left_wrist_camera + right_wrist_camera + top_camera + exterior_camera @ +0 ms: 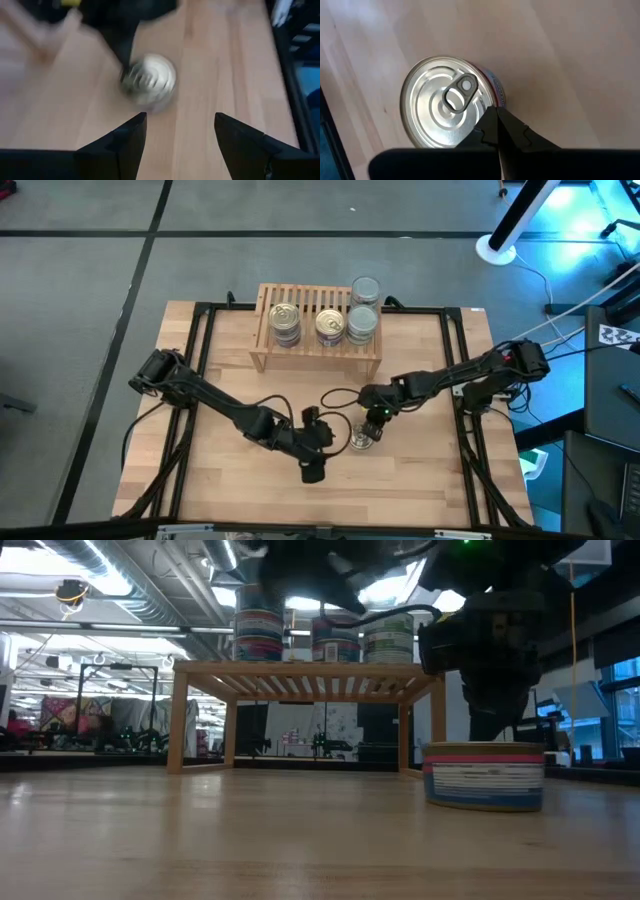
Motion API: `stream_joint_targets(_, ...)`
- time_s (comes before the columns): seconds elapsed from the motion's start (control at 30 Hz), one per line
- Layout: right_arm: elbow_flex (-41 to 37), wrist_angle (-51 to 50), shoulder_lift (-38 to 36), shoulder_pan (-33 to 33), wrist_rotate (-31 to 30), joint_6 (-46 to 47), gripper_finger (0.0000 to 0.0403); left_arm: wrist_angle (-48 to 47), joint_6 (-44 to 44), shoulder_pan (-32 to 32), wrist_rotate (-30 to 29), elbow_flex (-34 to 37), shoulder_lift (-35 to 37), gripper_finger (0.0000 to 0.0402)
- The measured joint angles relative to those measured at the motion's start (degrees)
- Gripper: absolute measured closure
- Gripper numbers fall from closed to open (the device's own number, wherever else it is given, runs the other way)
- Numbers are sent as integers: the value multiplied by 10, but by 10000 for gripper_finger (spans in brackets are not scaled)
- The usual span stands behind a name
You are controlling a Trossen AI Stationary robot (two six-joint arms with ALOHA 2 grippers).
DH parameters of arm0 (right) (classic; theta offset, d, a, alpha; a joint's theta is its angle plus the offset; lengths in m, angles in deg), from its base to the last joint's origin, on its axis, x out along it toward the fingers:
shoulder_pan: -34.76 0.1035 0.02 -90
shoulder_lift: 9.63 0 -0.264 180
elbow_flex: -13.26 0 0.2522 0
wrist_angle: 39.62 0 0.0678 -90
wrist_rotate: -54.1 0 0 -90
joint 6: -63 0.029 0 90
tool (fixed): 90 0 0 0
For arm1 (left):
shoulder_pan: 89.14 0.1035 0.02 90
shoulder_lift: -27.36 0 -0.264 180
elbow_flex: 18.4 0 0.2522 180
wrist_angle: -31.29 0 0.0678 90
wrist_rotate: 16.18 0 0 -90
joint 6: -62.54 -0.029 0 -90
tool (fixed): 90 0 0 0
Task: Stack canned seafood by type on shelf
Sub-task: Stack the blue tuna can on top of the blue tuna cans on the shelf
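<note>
One silver-lidded can (362, 438) with a pull tab stands upright on the tabletop in front of the shelf (315, 340). It also shows in the low view as the can (483, 775). My right gripper (496, 124) is shut, with its tips at the can's far-right rim. My left gripper (180, 131) is open and sits just left of the can, clear of it and pointed toward the can (149, 80). On the shelf's slatted top stand cans, with two gold lids (285, 322) (331, 327) and two silver lids showing on top. My right gripper's shut fingertips (492, 120) meet the can's lid rim (490, 102) on its far-right side. They come slanting down from above and from the table's right. The can sits upright with its base flat on the table.
The shelf stands on plain side legs (178, 725) at the table's far middle, with open space under it. Black frame rails (195, 370) run along the table's left and right edges. Bare wood lies near the front edge (400, 490).
</note>
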Motion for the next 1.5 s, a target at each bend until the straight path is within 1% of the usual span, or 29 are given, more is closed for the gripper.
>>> stream_joint_targets(0.07,0,1,0,-7,0,0,402,46,-45,0,-4,6,-4,174)
stream_joint_targets(0.3,0,-1,0,-30,4,1,402,139,-209,4,-10,11,-44,174)
stream_joint_targets(0.43,1,-11,-1,-40,4,1,402,154,-310,4,-14,10,-73,174)
stream_joint_targets(0.63,2,-26,-1,-43,4,6,402,168,-424,9,-66,11,-117,174)
stream_joint_targets(0.87,2,-35,-2,-42,4,15,402,192,-496,24,-72,11,-162,174)
stream_joint_targets(1.07,2,-58,-2,-42,4,24,402,220,-559,27,-82,11,-180,174)
stream_joint_targets(1.2,1,-75,-2,-42,3,28,402,221,-565,31,-83,11,-182,174)
stream_joint_targets(1.3,-4,-92,4,-42,-2,28,402,244,-570,35,-87,11,-182,174)
stream_joint_targets(1.5,-2,-79,1,-42,-1,27,403,280,-595,42,-89,11,-182,174)
